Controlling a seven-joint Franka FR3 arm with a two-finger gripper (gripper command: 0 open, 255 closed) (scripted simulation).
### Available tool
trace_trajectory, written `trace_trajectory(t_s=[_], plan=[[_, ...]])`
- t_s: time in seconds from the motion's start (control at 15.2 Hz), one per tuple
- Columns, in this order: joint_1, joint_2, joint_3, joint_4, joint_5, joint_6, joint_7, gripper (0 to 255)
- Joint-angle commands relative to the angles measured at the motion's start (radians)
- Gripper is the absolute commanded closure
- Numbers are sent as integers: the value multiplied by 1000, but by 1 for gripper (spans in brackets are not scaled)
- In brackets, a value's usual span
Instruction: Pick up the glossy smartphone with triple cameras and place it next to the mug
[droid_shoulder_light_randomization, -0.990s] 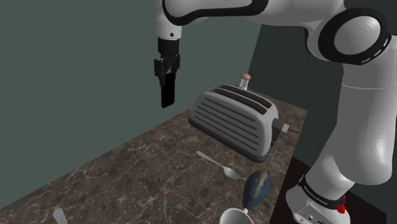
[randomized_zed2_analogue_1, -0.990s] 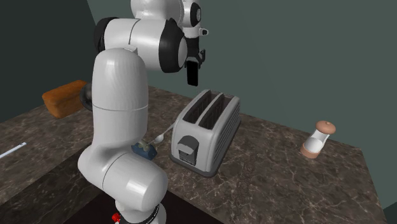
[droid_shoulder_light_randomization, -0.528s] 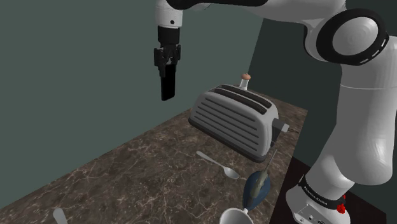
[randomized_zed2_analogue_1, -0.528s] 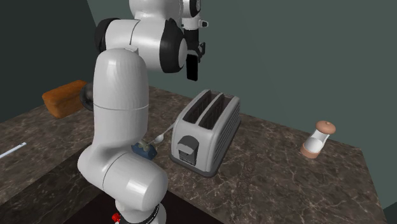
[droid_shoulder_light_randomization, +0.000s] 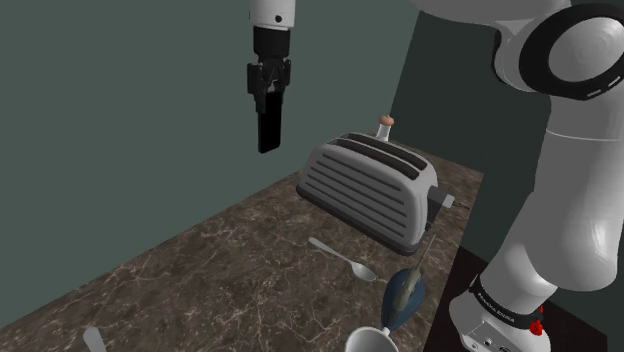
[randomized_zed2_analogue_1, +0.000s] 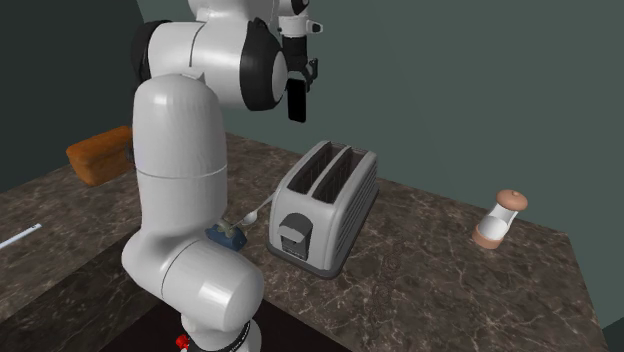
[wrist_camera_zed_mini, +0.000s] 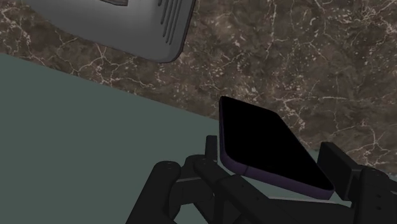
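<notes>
The shoulder view shows a white mug at the bottom edge and a spoon lying on the brown stone counter. The second exterior view shows other things: a brown loaf at the far end, and a small white shaker with a brown top well apart from the toaster. The wrist view shows the phone up close.

The gripper is clenched on the phone, with one finger on each side. The phone is flat and thin, with a black face and a purple edge.

It is high in the air, well above the counter. In the shoulder view it is up and to the left of the toaster, far from the mug. It hangs straight down from the gripper, its long way up and down, and its free end points at the counter.
</notes>
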Motion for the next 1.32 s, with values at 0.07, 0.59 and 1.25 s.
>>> trace_trajectory(t_s=[0.07,0.59,1.25], plan=[[-1,-124,13,-165,30,44,22,255],[24,-419,44,-510,117,107,73,255],[102,-732,92,-789,230,91,159,255]])
